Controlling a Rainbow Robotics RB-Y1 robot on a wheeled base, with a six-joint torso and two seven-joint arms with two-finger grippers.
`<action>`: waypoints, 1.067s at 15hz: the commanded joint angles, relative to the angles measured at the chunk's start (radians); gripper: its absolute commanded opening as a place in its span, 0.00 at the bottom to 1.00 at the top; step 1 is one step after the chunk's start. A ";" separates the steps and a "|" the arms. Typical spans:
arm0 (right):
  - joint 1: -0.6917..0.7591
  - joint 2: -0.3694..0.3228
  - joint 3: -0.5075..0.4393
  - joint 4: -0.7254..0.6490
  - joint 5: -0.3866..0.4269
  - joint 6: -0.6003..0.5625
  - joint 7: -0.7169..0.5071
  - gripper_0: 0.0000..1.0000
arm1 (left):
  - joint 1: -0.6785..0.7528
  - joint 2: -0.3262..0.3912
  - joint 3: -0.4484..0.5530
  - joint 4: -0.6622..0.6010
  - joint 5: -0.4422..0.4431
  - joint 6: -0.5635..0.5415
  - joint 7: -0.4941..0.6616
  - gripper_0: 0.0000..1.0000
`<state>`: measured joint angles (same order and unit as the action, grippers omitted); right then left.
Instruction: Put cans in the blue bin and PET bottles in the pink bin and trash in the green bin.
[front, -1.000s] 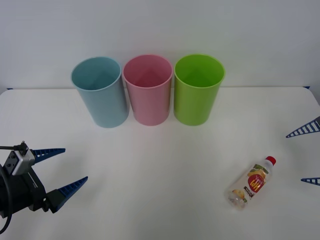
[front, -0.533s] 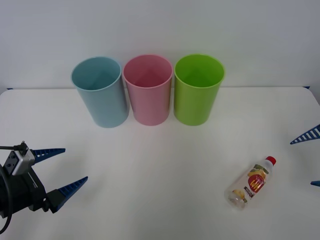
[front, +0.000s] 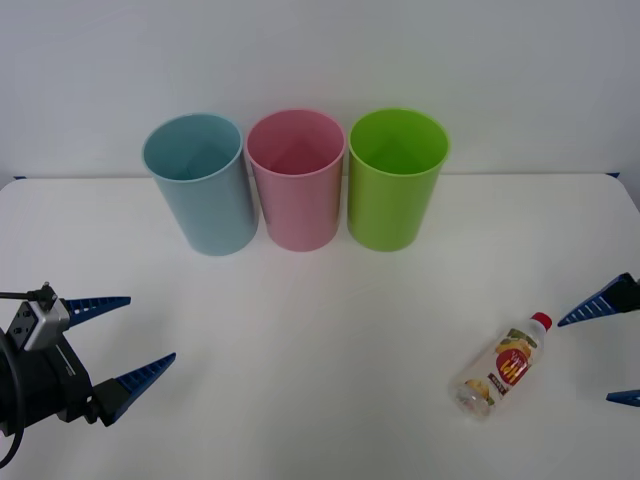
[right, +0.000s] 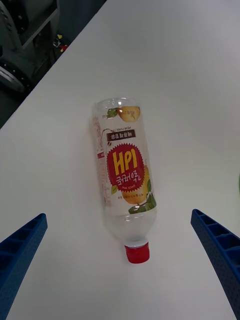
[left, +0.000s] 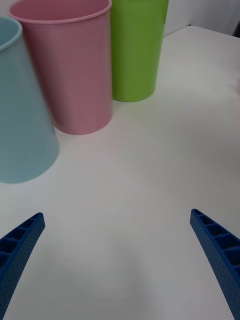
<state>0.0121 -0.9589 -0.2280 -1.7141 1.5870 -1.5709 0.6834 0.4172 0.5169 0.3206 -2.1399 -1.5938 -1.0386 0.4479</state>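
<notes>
The PET bottle (front: 502, 364) is lying on its side on the white table (front: 320, 350), on the robot's right and well apart from the three bins, its red cap pointing toward the right gripper (front: 608, 350). That gripper is coming down toward the bottle with its blue fingers spread wide and nothing between them; in its wrist view the bottle (right: 125, 170) is lying in line with the gap, untouched. At the far edge the blue bin (front: 200, 182), the pink bin (front: 296, 178) and the green bin (front: 396, 178) are standing upright in a tight row. The left gripper (front: 112, 350) is waiting above the table on the left, also wide and holding nothing. By my reading the sorting is barely starting: the bottle is not yet grasped and the pink bin is awaiting it. The bins' floors are lying partly out of sight, and the right gripper is being cut off by the front view's edge.
</notes>
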 joint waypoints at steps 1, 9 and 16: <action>-0.004 0.069 0.022 -0.024 0.076 0.000 -0.010 1.00 | 0.000 0.000 0.000 0.000 0.000 0.000 0.000 1.00; -0.063 0.212 0.081 -0.024 0.266 0.011 -0.027 1.00 | 0.000 0.000 0.000 0.000 0.000 0.000 0.000 1.00; -0.069 0.226 0.125 -0.021 0.324 0.034 -0.033 1.00 | 0.000 0.000 0.000 0.000 0.000 0.000 0.000 1.00</action>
<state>-0.0567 -0.7444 -0.1065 -1.7365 1.8986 -1.5403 0.6510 0.4172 0.5170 0.3206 -2.1399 -1.5938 -1.0386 0.4479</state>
